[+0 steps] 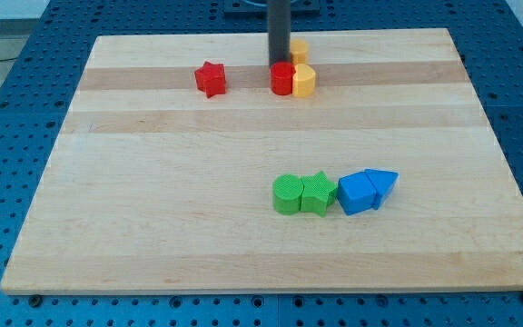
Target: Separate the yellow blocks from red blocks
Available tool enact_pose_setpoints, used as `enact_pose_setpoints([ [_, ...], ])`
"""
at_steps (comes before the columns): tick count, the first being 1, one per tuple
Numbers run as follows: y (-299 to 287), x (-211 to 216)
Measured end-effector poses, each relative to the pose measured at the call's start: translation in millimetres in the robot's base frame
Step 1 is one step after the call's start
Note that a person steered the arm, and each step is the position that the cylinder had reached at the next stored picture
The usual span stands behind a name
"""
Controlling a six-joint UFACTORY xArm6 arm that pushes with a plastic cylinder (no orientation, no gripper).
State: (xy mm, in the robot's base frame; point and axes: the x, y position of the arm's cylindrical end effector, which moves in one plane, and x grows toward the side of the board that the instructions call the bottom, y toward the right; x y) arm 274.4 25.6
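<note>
You've got eight blocks on the worktop (152,236), so count with me: two green, two blue, two red, two yellow. Nearest the view's bottom, a row of four sits right of centre. The green cylinder (286,194) touches the green star (316,193), that star touches the blue block (357,193), and the blue triangle (382,184) is pressed against that one's right side. Around the row there's bare wood on all sides: a broad stretch to the view's left, a strip in front down to the near edge, and space on the right before the worktop ends.

Move up the board and a wide band of bare wood runs across the middle, from edge to edge.

Now the far end, where your task pieces are. The red star (211,79) stands alone, well apart from the others on the view's left. To its right, the red cylinder (283,78) and a yellow block (305,81) are touching side by side. Behind them, a second yellow block (298,50) peeks out, just right of the rod, close to the far edge, so room back there is tight.

Your end effector is the bare rod, nothing to open or close, gripping nothing. My tip (280,64) comes down right at the back of the red cylinder, just left of the rear yellow block; contact can't be judged.
</note>
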Motion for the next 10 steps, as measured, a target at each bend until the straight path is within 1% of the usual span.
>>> enact_pose_setpoints([
  [1,17,0],
  [2,20,12],
  [4,-67,15],
  [5,-81,21],
  [6,-61,35],
  [7,-14,35],
  [8,12,61],
  [9,26,95],
  [10,29,119],
])
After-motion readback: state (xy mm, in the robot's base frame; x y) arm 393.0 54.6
